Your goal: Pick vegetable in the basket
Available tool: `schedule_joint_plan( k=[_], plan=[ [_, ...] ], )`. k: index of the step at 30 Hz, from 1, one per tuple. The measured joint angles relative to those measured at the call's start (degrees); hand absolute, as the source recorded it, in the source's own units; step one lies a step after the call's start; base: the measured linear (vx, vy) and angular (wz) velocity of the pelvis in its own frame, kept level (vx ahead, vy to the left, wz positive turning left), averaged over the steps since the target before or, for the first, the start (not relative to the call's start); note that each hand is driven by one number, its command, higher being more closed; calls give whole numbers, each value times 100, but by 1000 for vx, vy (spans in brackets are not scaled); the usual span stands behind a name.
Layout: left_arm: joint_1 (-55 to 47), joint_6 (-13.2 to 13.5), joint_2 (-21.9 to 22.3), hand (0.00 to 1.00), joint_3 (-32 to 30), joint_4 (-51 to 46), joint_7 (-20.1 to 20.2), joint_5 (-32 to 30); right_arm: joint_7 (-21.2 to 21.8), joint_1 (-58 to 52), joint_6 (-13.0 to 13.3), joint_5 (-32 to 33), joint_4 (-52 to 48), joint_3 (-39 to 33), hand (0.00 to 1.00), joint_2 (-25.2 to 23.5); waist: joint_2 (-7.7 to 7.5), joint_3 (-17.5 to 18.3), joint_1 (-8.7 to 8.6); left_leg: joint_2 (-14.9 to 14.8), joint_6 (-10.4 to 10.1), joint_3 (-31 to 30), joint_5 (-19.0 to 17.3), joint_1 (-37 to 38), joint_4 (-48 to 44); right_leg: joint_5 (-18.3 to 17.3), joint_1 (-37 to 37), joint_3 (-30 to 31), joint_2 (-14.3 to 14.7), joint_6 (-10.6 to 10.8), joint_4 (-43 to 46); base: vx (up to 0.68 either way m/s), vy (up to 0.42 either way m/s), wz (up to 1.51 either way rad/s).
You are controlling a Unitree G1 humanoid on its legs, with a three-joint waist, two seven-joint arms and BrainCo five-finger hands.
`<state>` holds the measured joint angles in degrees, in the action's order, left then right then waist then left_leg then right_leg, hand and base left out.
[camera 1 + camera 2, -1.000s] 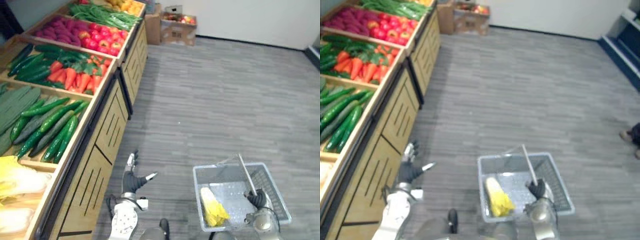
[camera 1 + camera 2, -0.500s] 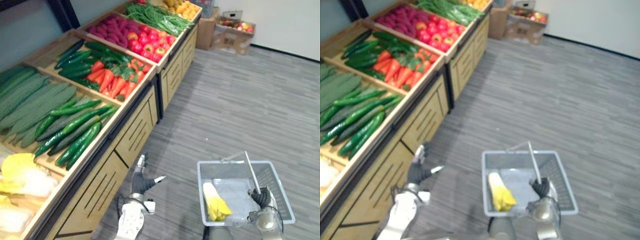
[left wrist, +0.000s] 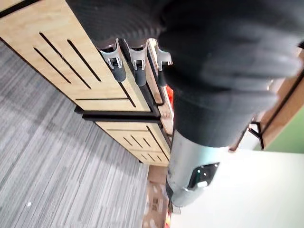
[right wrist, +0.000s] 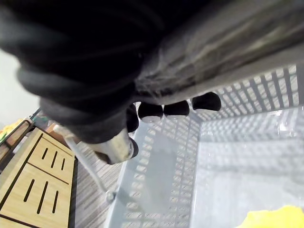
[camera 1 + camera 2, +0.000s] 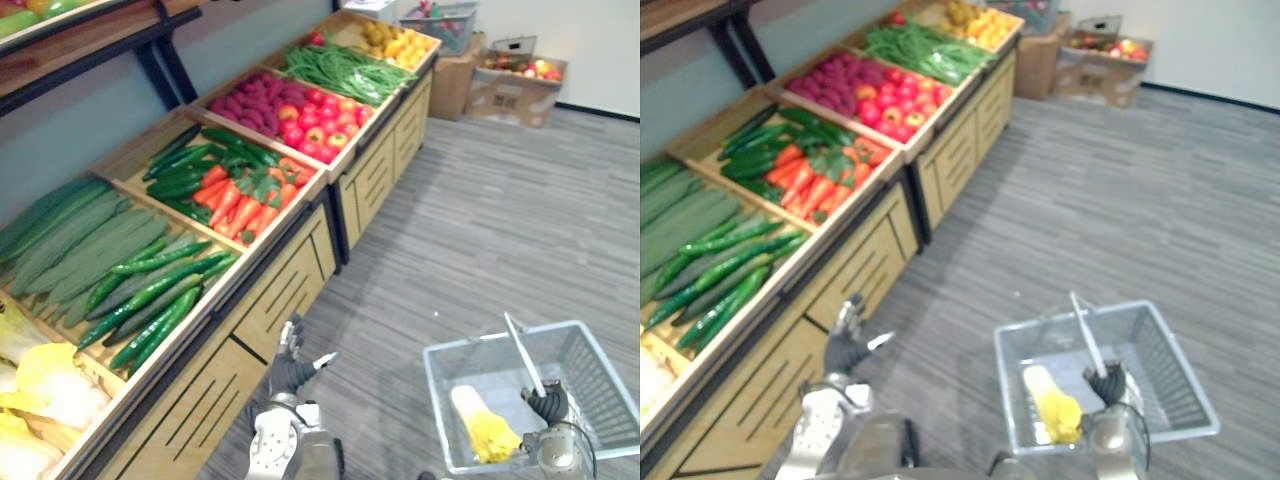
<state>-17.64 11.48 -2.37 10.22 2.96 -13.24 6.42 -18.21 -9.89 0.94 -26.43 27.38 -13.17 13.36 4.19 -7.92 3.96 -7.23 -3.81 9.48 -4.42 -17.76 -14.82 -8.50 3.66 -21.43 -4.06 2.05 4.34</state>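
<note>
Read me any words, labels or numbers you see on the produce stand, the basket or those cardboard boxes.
No text can be read.
On the cardboard boxes: any print is too small and blurred to read.
On the produce stand and the basket: no labels or signs visible.

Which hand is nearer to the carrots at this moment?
Left. The left hand hangs open by the front of the wooden stand, just below the bin of carrots. The right hand is farther off, away from the stand, curled round the basket handle.
</note>
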Motion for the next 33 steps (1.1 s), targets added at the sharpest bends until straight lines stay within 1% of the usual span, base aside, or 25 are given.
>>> schedule_joint_plan(
  k=[1,2,3,5,7,9,10,11,12,13,14,15,16,18,19,20,23,25,26,27,29,30,31,32,33],
  plan=[
    [-10,-31,-7,0,-58,28,1,-11,7,23,-22,-3,58,16,100,-57,-36,18,51,83,283,67,569,157,340,12,103,29,1,125,-54,249,122,6],
    [-9,-43,-26,0,-105,7,4,-31,7,-3,-9,-5,21,29,100,-121,-134,75,75,226,357,119,660,264,575,63,161,26,-107,219,-167,309,106,6],
    [46,-42,-8,0,-190,5,2,-47,6,24,6,-9,-15,24,100,-124,-286,90,89,378,411,137,692,292,725,106,168,28,-218,295,-316,210,50,13],
    [65,-50,-7,0,-237,3,3,-54,21,199,3,-16,4,30,100,-106,-431,79,144,492,557,289,621,297,703,193,198,116,-358,436,-464,230,79,-10],
    [66,-66,-8,0,-208,-26,13,-55,56,319,1,-49,45,73,100,-99,-486,73,118,589,669,495,480,458,639,275,345,229,-507,568,-460,241,122,-23],
    [31,-75,-4,0,-125,-88,20,-118,76,482,6,-48,253,210,100,-93,-471,64,142,527,630,598,62,846,634,53,38,364,-676,891,857,158,139,-33],
    [31,-79,-16,0,-87,-89,37,-169,97,490,6,-49,288,253,100,-96,-451,77,132,505,605,600,-35,928,629,23,-174,400,-761,933,1452,98,159,-22],
    [30,-79,-61,0,-46,-144,52,-286,123,480,18,-49,291,325,100,-140,-490,100,120,533,640,624,-185,1091,634,90,-683,549,-999,1030,2737,111,159,-4],
    [-3,-79,-205,0,-30,-227,59,-289,132,469,25,-50,291,399,100,-221,-703,80,104,669,649,579,-281,1247,644,424,-1126,764,-1272,1142,3810,139,135,10],
    [7,-81,-298,0,-13,-234,65,-291,140,449,25,-50,295,409,100,-269,-787,84,92,726,661,526,-307,1329,657,698,-1301,854,-1361,1140,4202,224,73,48],
    [14,-94,-464,0,27,-236,72,-292,144,417,23,-49,309,402,100,-341,-859,72,34,777,720,267,-321,1514,673,1486,-1570,971,-1427,1085,4801,222,7,69],
    [14,-94,-507,0,77,-239,74,-293,157,376,23,-51,321,415,100,-351,-859,72,-16,751,730,99,-334,1569,679,1746,-1670,1008,-1415,1115,5050,296,-18,103],
    [-6,-91,-596,0,92,-239,74,-296,214,319,25,-49,340,417,100,-373,-830,49,-61,702,726,-150,-333,1670,674,1217,-1831,985,-1381,833,5313,278,-35,102],
    [-58,-92,-661,0,76,-238,64,-294,220,329,39,-48,308,404,100,-374,-840,55,-64,674,722,-518,-337,1813,784,484,-2104,766,-1382,532,5104,304,-72,113],
    [-58,-92,-665,0,78,-238,75,-293,220,367,61,-48,272,399,100,-372,-838,55,-66,665,709,-738,-344,1891,845,370,-2193,713,-1374,385,4554,246,-109,101],
    [-57,-91,-665,0,81,-238,83,-291,220,390,74,-48,265,399,100,-372,-828,61,-68,653,680,-842,-361,1903,856,361,-2242,742,-1362,368,4182,247,-144,88],
    [-31,-86,-669,0,76,-223,111,-281,221,544,95,-47,269,396,100,-371,-699,26,-28,429,390,-1378,-645,1896,616,442,-2260,1375,-1199,413,2119,274,-223,87],
    [-35,-85,-669,0,75,-219,109,-278,222,573,94,-48,270,396,100,-371,-646,39,41,255,200,-1555,-894,1894,383,520,-2255,1634,-1210,534,1533,302,-347,54],
    [-15,-81,-669,0,71,-215,108,-279,222,571,87,-53,270,393,100,-371,-649,48,92,113,-4,-1684,-1099,1888,182,578,-2238,1787,-1222,626,1179,391,-516,69],
    [18,-79,-674,0,64,-191,106,-280,227,522,40,-64,279,392,100,-371,-714,72,102,-18,-262,-1847,-1275,1883,81,685,-2222,1901,-1267,800,922,410,-618,70],
    [38,-79,-682,0,55,-186,98,-280,227,467,40,-61,278,382,100,-373,-917,125,89,-90,-477,-2032,-1402,1890,83,726,-2118,1906,-1332,870,827,270,-493,74],
    [111,-82,-559,0,53,65,98,-280,227,468,17,-55,306,243,100,-264,-715,90,67,-407,-759,-2266,-1546,1926,109,997,-2033,1681,-1162,1137,1022,220,-569,84],
    [164,-156,-250,0,64,258,105,-278,219,520,-52,-51,334,89,100,-127,-387,121,83,-855,-928,-2304,-1328,1792,101,783,-2030,1304,-818,842,1208,321,-795,75],
    [150,-161,-152,0,56,254,98,-278,219,555,-76,-50,341,32,100,-103,-327,122,82,-962,-948,-2296,-1096,1771,106,721,-2064,1211,-752,744,1366,264,-734,69],
    [126,-163,-45,0,53,253,86,-281,215,609,-120,-46,403,-8,100,-85,-269,128,87,-1061,-990,-2301,-517,1620,182,557,-2078,970,-737,509,1623,192,-569,84]
  ],
)
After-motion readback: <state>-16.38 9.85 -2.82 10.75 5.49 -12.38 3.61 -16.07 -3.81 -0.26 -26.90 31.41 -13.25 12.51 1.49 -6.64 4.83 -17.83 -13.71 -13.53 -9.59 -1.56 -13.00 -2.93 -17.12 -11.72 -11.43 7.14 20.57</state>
